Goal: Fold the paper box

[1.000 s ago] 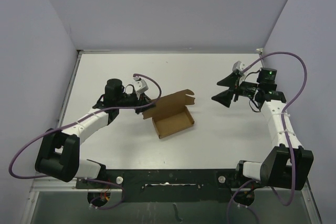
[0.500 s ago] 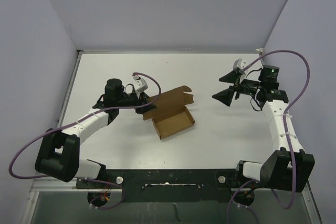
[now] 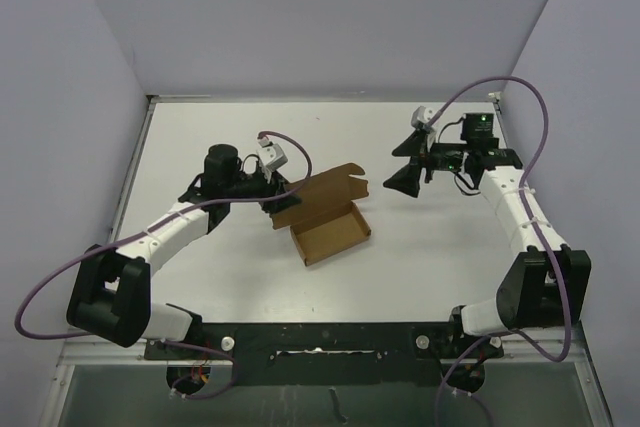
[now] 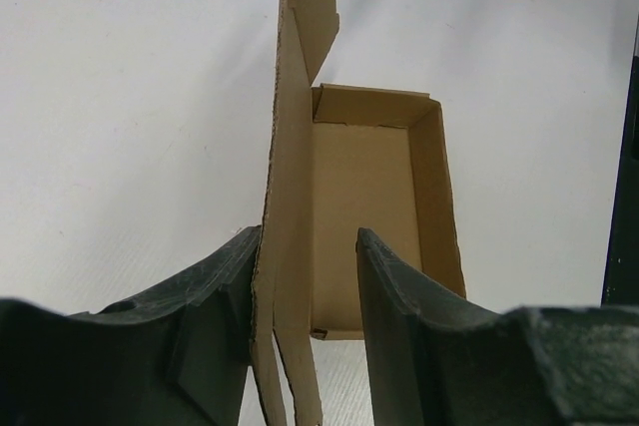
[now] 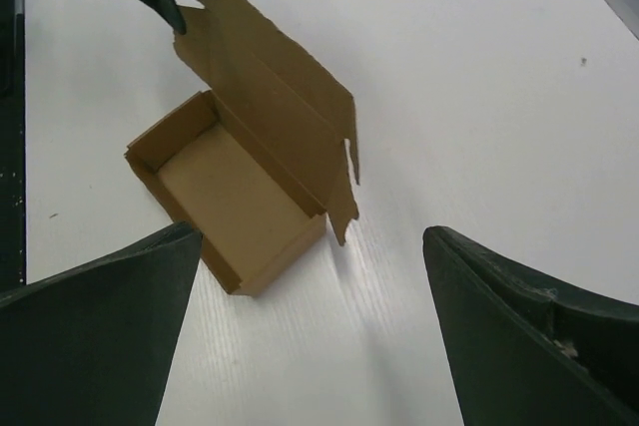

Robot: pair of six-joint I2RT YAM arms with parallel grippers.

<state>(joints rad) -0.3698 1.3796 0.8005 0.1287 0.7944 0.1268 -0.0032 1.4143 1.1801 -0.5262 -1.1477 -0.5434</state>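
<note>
The paper box [image 3: 327,217] sits on the white table [image 3: 200,127] near its middle, a little to the left of centre. It is a small brown carton with its tray formed, four low walls standing around a flat floor. The lid rises from the far long wall and stands open, leaning away from the tray; its small side flaps stick out at both ends.

The left gripper [image 3: 277,200] is at the left end of the box, low over the table. In the left wrist view its jaws straddle the raised lid: one finger [image 4: 235,276] lies against the lid's outer face, and the other finger [image 4: 384,286] stands off on the tray side with a gap showing. The jaws are parted, not clamped.

The right gripper [image 3: 392,168] hangs above the table to the right of the box, apart from it and pointing toward it. Its jaws are spread wide and hold nothing.
</note>
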